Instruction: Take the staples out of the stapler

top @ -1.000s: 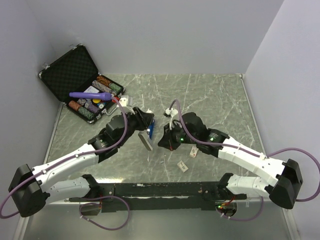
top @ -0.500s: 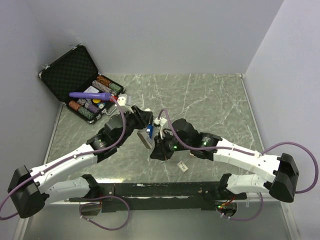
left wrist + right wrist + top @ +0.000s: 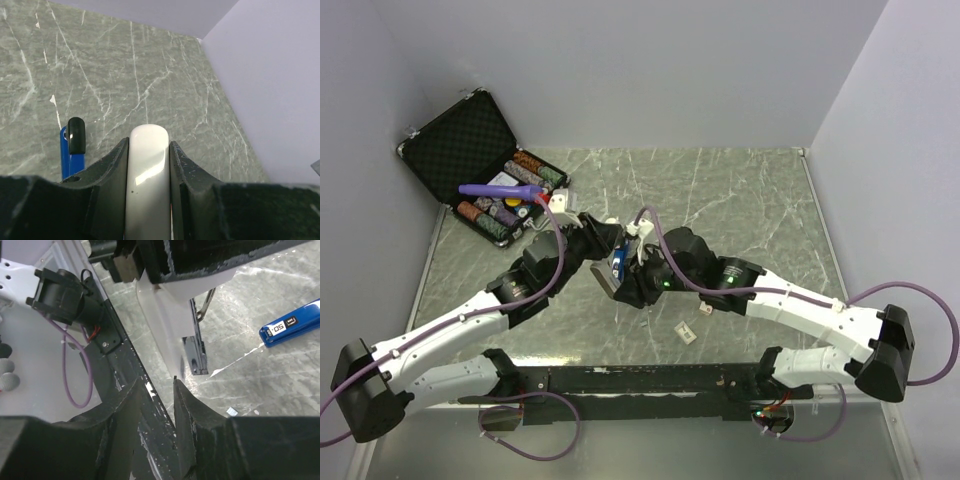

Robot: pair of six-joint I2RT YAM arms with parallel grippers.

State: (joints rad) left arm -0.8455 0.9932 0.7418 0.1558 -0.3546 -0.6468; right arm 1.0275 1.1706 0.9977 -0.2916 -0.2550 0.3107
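Observation:
My left gripper (image 3: pixel 608 250) is shut on a white oblong bar (image 3: pixel 148 175), held above the table. In the right wrist view the bar (image 3: pixel 165 325) has a dark metal channel (image 3: pixel 196 352) hanging from it, which also shows in the top view (image 3: pixel 609 285). The blue stapler (image 3: pixel 292 322) lies on the table past the bar and carries a black and white label. It shows with its black end in the left wrist view (image 3: pixel 72 150) and beside the left fingers in the top view (image 3: pixel 618 262). My right gripper (image 3: pixel 628 290) is open and empty, just below and beside the hanging channel.
An open black case (image 3: pixel 460 150) with poker chips and a purple tube (image 3: pixel 500 189) stands at the back left. Small white tags (image 3: pixel 685 334) lie on the table near the right arm. The black base rail (image 3: pixel 640 380) runs along the near edge.
My right gripper has moved a little left, closer to the left gripper and the hanging channel. My left gripper has shifted slightly up with the white bar still in it.

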